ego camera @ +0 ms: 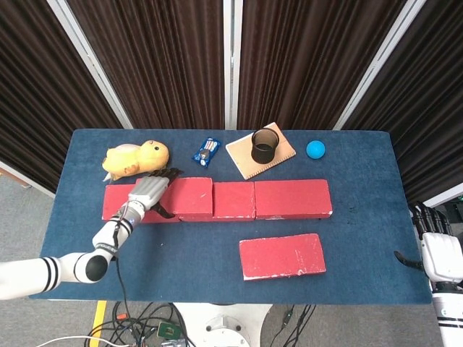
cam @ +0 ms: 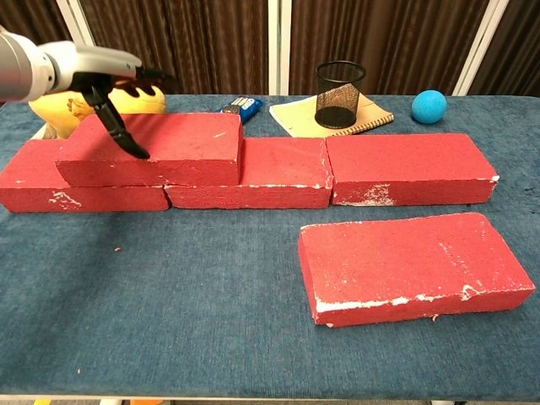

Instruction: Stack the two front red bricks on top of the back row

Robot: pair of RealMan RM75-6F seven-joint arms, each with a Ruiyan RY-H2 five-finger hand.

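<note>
A back row of three red bricks [cam: 405,169] runs across the table. One more red brick [cam: 156,148] lies stacked on the row's left part, also seen as the stacked brick [ego camera: 184,195] from the head view. My left hand [cam: 105,72] hovers just above its left end with fingers spread and thumb pointing down, holding nothing; in the head view the left hand [ego camera: 148,191] overlaps that brick. A second loose red brick [cam: 413,263] lies flat at the front right, the front brick [ego camera: 282,255]. My right hand [ego camera: 436,249] rests open off the table's right edge.
Behind the row sit a yellow plush toy [ego camera: 136,157], a small blue packet [ego camera: 207,151], a black mesh cup [cam: 340,93] on a tan notebook [cam: 295,114], and a blue ball [cam: 429,106]. The blue table cloth [cam: 169,287] spreads in front.
</note>
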